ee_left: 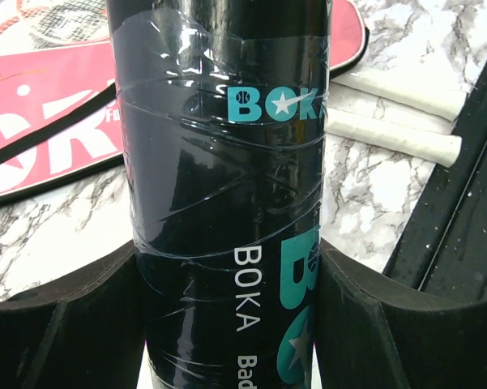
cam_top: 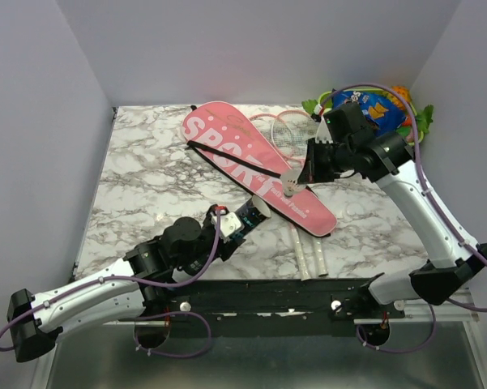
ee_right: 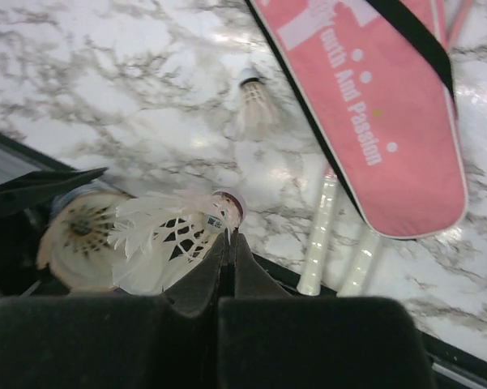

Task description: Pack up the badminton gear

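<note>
My left gripper (cam_top: 229,224) is shut on the dark blue-labelled tube (cam_top: 247,216), which fills the left wrist view (ee_left: 219,203) between both fingers. Its open end (ee_right: 79,235) points toward the right gripper. My right gripper (cam_top: 292,185) is shut on a white shuttlecock (ee_right: 174,239), pinched by its feathers above the racket bag. A second shuttlecock (ee_right: 255,104) lies on the marble beside the long pink racket bag (cam_top: 243,154). Two rackets lie partly under the bag, their pink-framed heads (cam_top: 285,126) beyond it and their white handles (cam_top: 308,258) near the front edge.
A green tray of fruit and snacks (cam_top: 377,105) stands at the back right corner. The black mounting rail (cam_top: 267,292) runs along the near table edge. Grey walls enclose the marble table (cam_top: 146,178) on three sides.
</note>
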Controlling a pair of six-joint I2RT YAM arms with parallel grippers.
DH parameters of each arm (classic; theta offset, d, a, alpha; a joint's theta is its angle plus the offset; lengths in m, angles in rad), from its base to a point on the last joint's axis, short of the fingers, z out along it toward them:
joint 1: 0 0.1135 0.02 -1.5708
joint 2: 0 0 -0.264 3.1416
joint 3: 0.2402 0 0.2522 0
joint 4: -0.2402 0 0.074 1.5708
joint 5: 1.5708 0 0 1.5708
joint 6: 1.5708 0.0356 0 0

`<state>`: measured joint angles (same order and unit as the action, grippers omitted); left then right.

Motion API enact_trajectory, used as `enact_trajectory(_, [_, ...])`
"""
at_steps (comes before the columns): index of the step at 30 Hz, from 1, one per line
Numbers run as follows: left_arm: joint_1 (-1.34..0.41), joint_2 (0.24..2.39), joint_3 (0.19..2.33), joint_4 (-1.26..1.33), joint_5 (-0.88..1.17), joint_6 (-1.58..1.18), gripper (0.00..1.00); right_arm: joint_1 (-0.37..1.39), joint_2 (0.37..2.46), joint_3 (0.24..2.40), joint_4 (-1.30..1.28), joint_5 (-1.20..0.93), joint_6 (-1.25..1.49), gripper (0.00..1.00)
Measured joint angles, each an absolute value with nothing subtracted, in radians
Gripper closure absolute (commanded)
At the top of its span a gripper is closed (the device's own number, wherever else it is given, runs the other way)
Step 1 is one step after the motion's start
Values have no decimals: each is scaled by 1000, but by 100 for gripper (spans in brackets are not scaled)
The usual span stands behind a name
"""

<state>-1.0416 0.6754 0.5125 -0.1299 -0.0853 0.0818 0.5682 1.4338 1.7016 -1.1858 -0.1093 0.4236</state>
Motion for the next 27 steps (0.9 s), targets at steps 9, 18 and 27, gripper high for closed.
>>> enact_trajectory(9, [-1042,688,530,-128,-36,75,100,567,1301,1615,-1013,-367,419,99])
enact_trajectory(18, [-1042,688,548,-77,-6,38,100,567,1280,1518,-895,-529,441,99])
enact_trajectory(27, [-1043,683,549,-28,1,12,100,567,1281,1474,-828,-669,464,99])
